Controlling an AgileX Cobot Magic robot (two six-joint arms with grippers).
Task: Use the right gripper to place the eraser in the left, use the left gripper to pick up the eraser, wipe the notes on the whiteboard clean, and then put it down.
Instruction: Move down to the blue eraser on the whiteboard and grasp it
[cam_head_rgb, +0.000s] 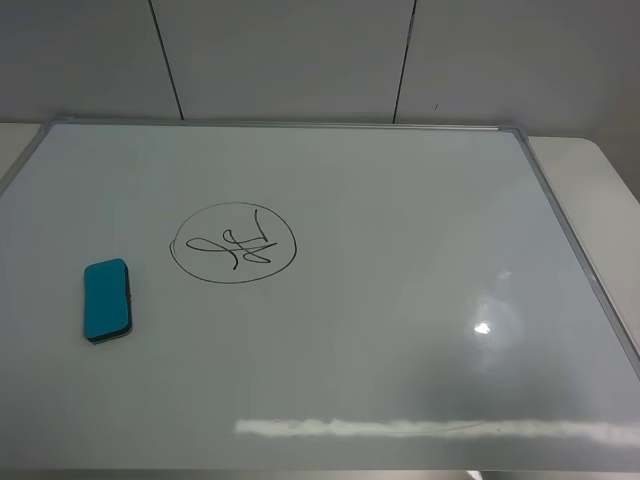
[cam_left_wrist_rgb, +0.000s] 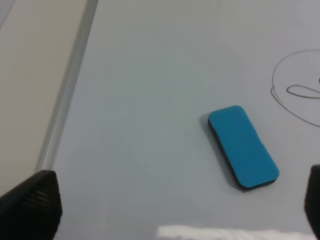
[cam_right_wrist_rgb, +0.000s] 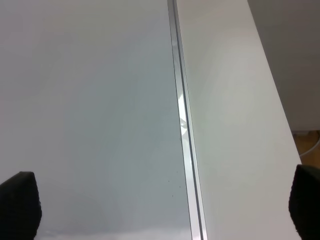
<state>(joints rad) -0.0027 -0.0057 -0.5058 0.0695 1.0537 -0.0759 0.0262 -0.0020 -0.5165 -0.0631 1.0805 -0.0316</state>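
Note:
The teal eraser (cam_head_rgb: 106, 299) lies flat on the left part of the whiteboard (cam_head_rgb: 400, 300), left of and slightly nearer than the circled notes (cam_head_rgb: 233, 243). Neither arm shows in the high view. In the left wrist view the eraser (cam_left_wrist_rgb: 243, 147) rests beyond the left gripper (cam_left_wrist_rgb: 172, 220), whose black fingertips (cam_left_wrist_rgb: 31, 206) stand wide apart and empty; part of the notes (cam_left_wrist_rgb: 300, 90) shows at the picture's edge. The right gripper (cam_right_wrist_rgb: 162, 210) is open too, hovering over the whiteboard's silver frame (cam_right_wrist_rgb: 183, 125) with nothing between its fingertips (cam_right_wrist_rgb: 19, 207).
The whiteboard lies on a pale table (cam_head_rgb: 600, 170) whose surface shows past the board's right edge. A grey panelled wall (cam_head_rgb: 300, 60) rises behind the board. Glare streaks (cam_head_rgb: 420, 428) run along the board's near side.

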